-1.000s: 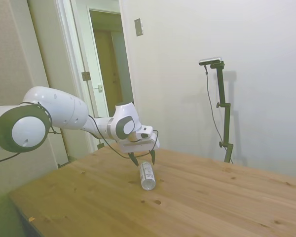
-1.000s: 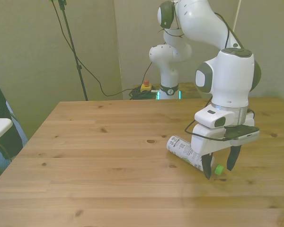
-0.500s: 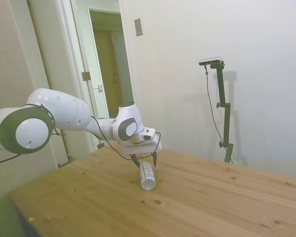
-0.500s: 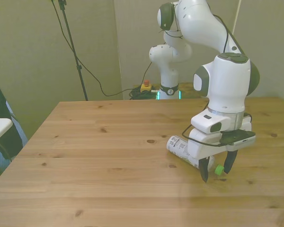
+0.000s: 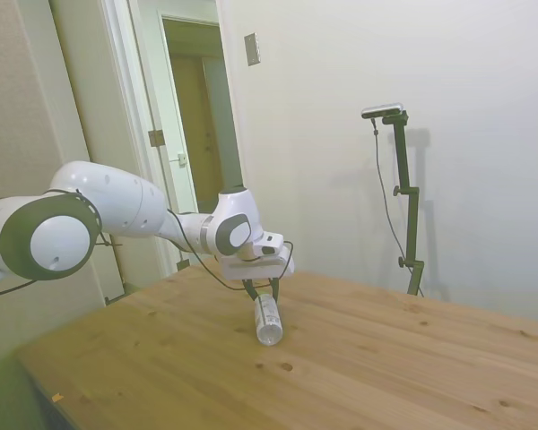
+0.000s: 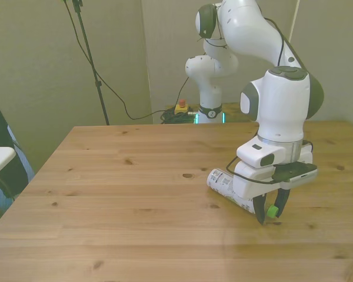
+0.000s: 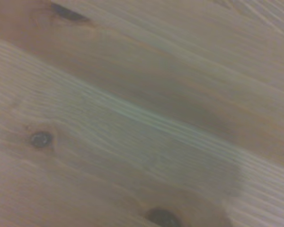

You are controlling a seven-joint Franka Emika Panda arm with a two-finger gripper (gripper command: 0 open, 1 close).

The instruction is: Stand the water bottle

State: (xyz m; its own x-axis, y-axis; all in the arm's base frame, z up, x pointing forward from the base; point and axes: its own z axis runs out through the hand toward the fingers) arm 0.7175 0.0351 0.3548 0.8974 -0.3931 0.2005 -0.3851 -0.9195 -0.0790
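The water bottle (image 6: 223, 183) lies on its side on the wooden table (image 6: 123, 194), a small clear bottle with a white label and a green cap (image 6: 273, 211). In the side view the bottle (image 5: 268, 321) points its base toward the camera. My gripper (image 6: 270, 212) reaches down over the cap end, and its dark fingers are partly closed around the neck just by the cap, at table height. From the side, the gripper (image 5: 262, 291) sits at the bottle's far end. The wrist view holds only blurred wood grain (image 7: 142, 123).
The bottle lies toward the front view's right, a short way from the table's near edge (image 6: 165, 276). Bare wood spreads to the front view's left. A doorway (image 5: 197, 134) stands behind the table in the side view.
The gripper has dropped slightly over the bottle's cap end and its fingers have partly closed from a wide spread around the neck. The bottle still lies in the same place.
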